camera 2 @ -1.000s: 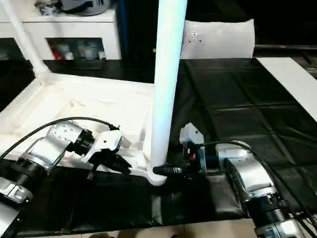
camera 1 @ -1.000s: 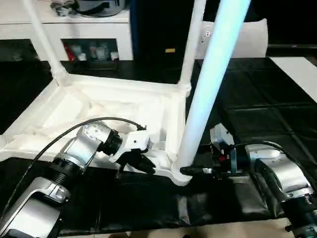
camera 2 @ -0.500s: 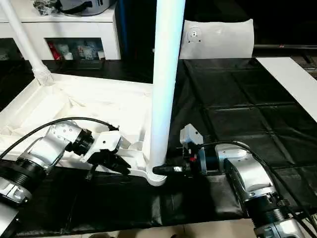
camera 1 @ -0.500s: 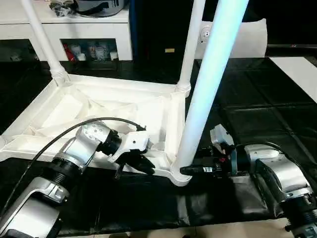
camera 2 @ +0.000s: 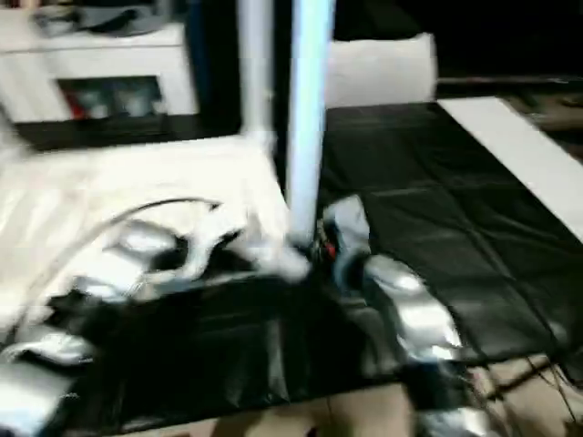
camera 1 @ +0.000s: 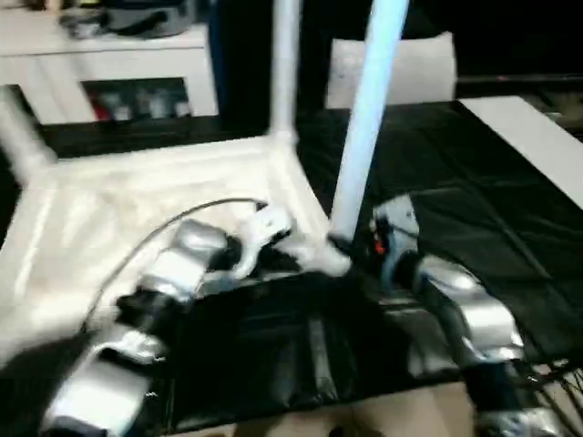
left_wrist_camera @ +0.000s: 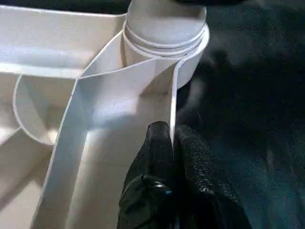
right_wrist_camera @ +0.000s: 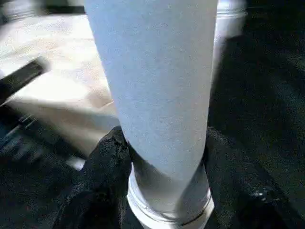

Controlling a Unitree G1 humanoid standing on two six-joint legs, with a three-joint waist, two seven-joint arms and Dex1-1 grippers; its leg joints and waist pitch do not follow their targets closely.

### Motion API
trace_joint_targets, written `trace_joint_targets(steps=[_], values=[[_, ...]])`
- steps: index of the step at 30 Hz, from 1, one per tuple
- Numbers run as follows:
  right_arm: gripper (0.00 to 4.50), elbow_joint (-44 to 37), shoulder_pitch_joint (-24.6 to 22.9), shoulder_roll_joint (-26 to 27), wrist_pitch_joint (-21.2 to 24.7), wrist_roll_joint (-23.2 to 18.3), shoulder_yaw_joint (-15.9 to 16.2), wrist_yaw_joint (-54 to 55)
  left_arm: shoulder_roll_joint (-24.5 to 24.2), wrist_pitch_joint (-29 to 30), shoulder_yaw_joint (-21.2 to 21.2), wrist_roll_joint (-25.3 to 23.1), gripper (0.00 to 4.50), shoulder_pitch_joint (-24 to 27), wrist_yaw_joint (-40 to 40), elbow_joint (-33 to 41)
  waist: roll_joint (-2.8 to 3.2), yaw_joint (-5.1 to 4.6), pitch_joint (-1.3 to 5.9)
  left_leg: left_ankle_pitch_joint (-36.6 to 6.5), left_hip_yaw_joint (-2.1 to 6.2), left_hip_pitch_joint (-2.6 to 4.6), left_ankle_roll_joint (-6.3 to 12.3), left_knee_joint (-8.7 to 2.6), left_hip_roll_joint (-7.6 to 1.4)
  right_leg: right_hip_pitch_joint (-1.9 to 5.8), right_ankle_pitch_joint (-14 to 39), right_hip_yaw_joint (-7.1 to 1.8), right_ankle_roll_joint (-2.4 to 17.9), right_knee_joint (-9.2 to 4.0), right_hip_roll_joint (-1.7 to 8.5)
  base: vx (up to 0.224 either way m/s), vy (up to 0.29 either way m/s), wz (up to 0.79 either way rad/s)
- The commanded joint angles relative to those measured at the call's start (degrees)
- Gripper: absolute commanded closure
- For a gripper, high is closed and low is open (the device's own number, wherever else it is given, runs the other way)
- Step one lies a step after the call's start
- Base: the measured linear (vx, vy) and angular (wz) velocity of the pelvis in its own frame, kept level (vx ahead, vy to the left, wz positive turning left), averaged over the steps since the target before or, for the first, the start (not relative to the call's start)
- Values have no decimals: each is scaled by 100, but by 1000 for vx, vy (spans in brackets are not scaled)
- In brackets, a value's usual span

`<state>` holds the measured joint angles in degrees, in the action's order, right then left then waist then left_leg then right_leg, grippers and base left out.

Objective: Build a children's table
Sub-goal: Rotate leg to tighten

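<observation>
The children's table lies upside down, its ribbed underside (camera 1: 109,191) facing up on the black-covered work surface. Three white legs stand in corner sockets: the near leg (camera 1: 364,127), a far one (camera 1: 284,64) and one at the left (camera 1: 23,137). My left gripper (left_wrist_camera: 172,136) is shut on the thin rim wall (left_wrist_camera: 172,107) just below the near corner socket (left_wrist_camera: 164,33). My right gripper (right_wrist_camera: 164,143) holds the foot of the near leg (right_wrist_camera: 157,86), one black finger (right_wrist_camera: 107,162) pressed against each side just above the socket.
A white cabinet with shelves (camera 1: 109,73) stands behind the work surface. A white panel (camera 1: 392,68) leans at the back and a white board (camera 1: 537,137) lies at the far right. The black cover (camera 1: 474,200) stretches to my right. A cable (camera 1: 209,209) loops over my left forearm.
The head camera has swung, shifting and blurring the whole scene. My right gripper's fingers are still at the foot of the near leg. My left gripper still pinches the rim.
</observation>
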<state>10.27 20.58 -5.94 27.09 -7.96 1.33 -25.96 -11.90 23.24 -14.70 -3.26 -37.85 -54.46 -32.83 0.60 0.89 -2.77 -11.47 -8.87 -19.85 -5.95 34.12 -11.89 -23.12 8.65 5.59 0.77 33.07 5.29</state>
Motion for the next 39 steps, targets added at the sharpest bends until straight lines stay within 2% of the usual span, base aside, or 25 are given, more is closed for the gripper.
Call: trace_joint_targets(steps=[1, 3, 4, 5, 9, 13, 16, 17, 18, 20, 21, 22, 23, 25, 26, 27, 28, 31, 33, 34, 39], values=[[257, 229, 103, 522, 184, -17, 406, 390, 474, 110, 111, 202, 450, -222, 602, 82, -32, 5, 358, -1305, -31, -35, 106, -420, 1, 265, 2788, -165, 592, -513, 244, 0, 0, 0], [257, 457, 261, 949, 38, 59, 321, 883, 817, 265, 326, 156, 450, -276, 1295, 78, -26, -5, 371, -1232, -28, -47, 179, -421, 1, 288, 2593, -172, 670, -489, 238, 0, 0, 0], [257, 452, 272, 990, 7, 76, 336, 895, 865, 284, 348, 148, 450, -281, 1380, 81, -22, -13, 371, -1172, -40, -49, 215, -418, -13, 274, 2394, -192, 741, -470, 240, 0, 0, 0], [201, 434, 281, 1019, -33, 114, 359, 921, 898, 286, 350, 131, 450, -281, 1432, 95, -14, -1, 379, -1134, -42, -43, 236, -415, -11, 280, 2298, -193, 769, -466, 234, 0, 0, 0], [166, 285, 245, 1071, -131, 126, 310, 1004, 871, 217, 275, 64, 450, -222, 1394, 195, -16, 20, 396, -824, -49, -74, 351, -420, -25, 334, 1571, -229, 979, -370, 230, 0, 0, 0], [134, 107, 108, 756, -381, 211, 387, 658, 622, 133, 82, -3, 450, -88, 1024, 331, -12, 35, 398, -729, -59, -72, 397, -420, -29, 361, 1361, -240, 1074, -344, 240, 0, 0, 0], [106, -191, -106, 308, -449, 22, 429, -45, 341, 0, -91, 4, 450, 71, 551, 481, -11, 51, 392, -701, -56, -89, 461, -420, -45, 384, 1255, -249, 1079, -332, 243, 0, 0, 0], [97, -263, -151, 204, -441, -59, 394, -211, 277, -60, -130, 6, 450, 99, 430, 501, -21, 44, 393, -712, -60, -88, 485, -417, -44, 384, 1253, -249, 1099, -333, 242, 0, 0, 0], [93, -316, -183, 123, -438, -116, 369, -335, 230, -106, -158, 7, 450, 119, 341, 515, -7, 54, 393, -752, -60, -69, 503, -416, -49, 375, 1297, -249, 1115, -343, 242, 0, 0, 0], [90, -453, -308, -318, -483, -214, 423, -950, 6, -296, -290, 64, 450, 200, -115, 594, -6, 76, 386, -834, -53, -65, 491, -422, -55, 384, 1399, -242, 1099, -349, 236, 0, 0, 0], [58, -486, -361, -523, -550, -239, 456, -1237, -85, -355, -330, 113, 450, 235, -332, 633, -12, 83, 379, -886, -57, -66, 506, -421, -60, 384, 1451, -246, 1103, -351, 244, 0, 0, 0], [50, -507, -404, -692, -615, -256, 479, -1481, -160, -401, -362, 159, 450, 261, -513, 662, 3, 92, 376, -940, -69, -63, 503, -418, -67, 363, 1517, -254, 1106, -362, 251, 0, 0, 0], [50, -528, -446, -889, -667, -316, 489, -1799, -279, -571, -447, 173, 450, 285, -789, 683, -13, 98, 370, -976, -72, -59, 505, -420, -65, 359, 1583, -254, 1093, -374, 248, 0, 0, 0], [50, -544, -483, -1344, -631, -563, 453, -2548, -634, -907, -680, 190, 450, 335, -1490, 749, -5, 127, 367, -1097, -58, -52, 484, -430, -66, 359, 1823, -246, 1030, -392, 255, 0, 0, 0], [50, -544, -483, -1344, -631, -563, 453, -2548, -634, -907, -680, 190, 450, 335, -1490, 749, -10, 126, 364, -1119, -55, -55, 487, -437, -72, 358, 1851, -250, 1021, -394, 252, 0, 0, 0], [50, -516, -474, -1476, -640, -611, 451, -2782, -740, -1016, -733, 208, 450, 347, -1715, 774, 9, 141, 363, -1143, -59, -30, 468, -434, -87, 327, 1804, -254, 1075, -388, 253, 0, 0, 0], [50, -485, -464, -1596, -668, -631, 465, -3010, -828, -1003, -767, 227, 450, 353, -1894, 810, -12, 135, 359, -1177, -71, -22, 474, -435, -88, 315, 1793, -260, 1092, -394, 247, 0, 0, 0], [50, -421, -408, -2014, -755, -760, 617, -3801, -1165, -1476, -976, 217, 450, 324, -2575, 753, 1, 213, 360, -1175, -69, -6, 438, -442, -109, 321, 1732, -270, 1164, -363, 259, 0, 0, 0], [50, -384, -366, -2121, -844, -791, 675, -4024, -1290, -1642, -1057, 225, 450, 318, -2853, 740, -7, 243, 370, -1137, -68, -14, 430, -443, -112, 332, 1627, -274, 1199, -336, 265, 0, 0, 0], [67, -349, -324, -2175, -807, -869, 693, -4206, -1369, -1678, -1099, 263, 450, 318, -3042, 781, -23, 247, 367, -1098, -70, -25, 434, -444, -109, 338, 1609, -270, 1198, -334, 262, 0, 0, 0], [104, -235, -222, -2271, -820, -955, 785, -4565, -1507, -1848, -1202, 270, 450, 257, -3384, 775, -29, 267, 373, -994, -73, -33, 424, -434, -114, 338, 1689, -264, 1194, -322, 271, 0, 0, 0]])
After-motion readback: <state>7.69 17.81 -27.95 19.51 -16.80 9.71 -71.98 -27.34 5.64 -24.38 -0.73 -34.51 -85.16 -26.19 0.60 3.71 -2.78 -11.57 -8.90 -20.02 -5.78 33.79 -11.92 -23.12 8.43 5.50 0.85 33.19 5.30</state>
